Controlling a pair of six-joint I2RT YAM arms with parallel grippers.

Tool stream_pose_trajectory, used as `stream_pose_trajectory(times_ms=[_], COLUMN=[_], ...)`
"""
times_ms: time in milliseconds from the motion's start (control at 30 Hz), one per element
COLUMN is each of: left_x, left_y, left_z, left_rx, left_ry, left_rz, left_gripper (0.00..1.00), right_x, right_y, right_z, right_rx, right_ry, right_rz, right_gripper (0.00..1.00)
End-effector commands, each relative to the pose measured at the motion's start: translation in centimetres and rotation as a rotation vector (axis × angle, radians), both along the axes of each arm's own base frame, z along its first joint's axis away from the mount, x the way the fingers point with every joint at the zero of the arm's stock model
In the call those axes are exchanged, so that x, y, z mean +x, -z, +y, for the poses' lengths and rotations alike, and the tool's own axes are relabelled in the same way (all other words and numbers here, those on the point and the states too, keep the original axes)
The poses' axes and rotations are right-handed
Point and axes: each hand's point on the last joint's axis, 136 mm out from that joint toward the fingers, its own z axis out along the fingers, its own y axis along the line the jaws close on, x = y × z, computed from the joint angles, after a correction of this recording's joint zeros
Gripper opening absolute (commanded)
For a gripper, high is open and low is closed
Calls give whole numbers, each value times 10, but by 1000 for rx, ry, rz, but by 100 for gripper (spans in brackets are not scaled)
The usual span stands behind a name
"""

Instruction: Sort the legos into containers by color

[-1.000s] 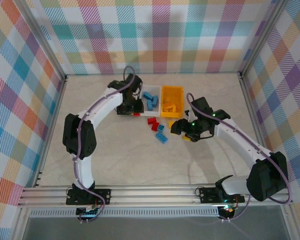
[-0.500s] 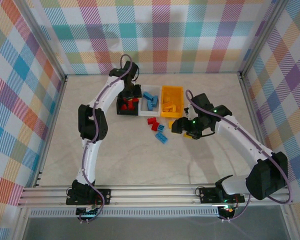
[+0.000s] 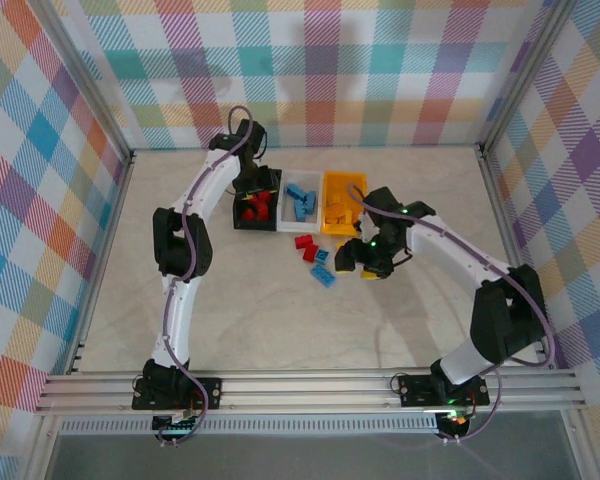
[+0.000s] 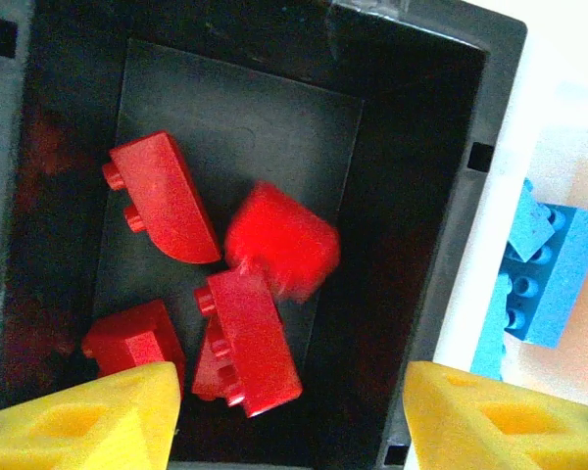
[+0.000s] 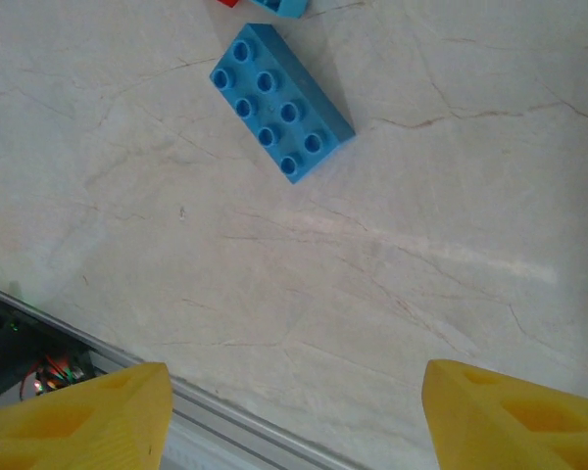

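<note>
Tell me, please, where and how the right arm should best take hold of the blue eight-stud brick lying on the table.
Grip the blue brick across its two long side walls at mid-length, coming straight down from above. It lies flat, studs up, with bare table along both long sides; the jaws would probably need turning to straddle its diagonal lie.
</note>
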Motion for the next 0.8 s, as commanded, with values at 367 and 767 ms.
stream_pose_trajectory(times_ms=[367, 767], left_x=[-82, -212], left_y=[-91, -75], left_z=[7, 36], left_rx=[-135, -202], left_ry=[-3, -75], left_rz=[-40, 43], left_gripper=[71, 73], right_x=[22, 53], right_y=[47, 77], right_z=[42, 55], right_rx=[-226, -320], right_ry=[-377, -428], right_rz=[-129, -143], right_gripper=[68, 65])
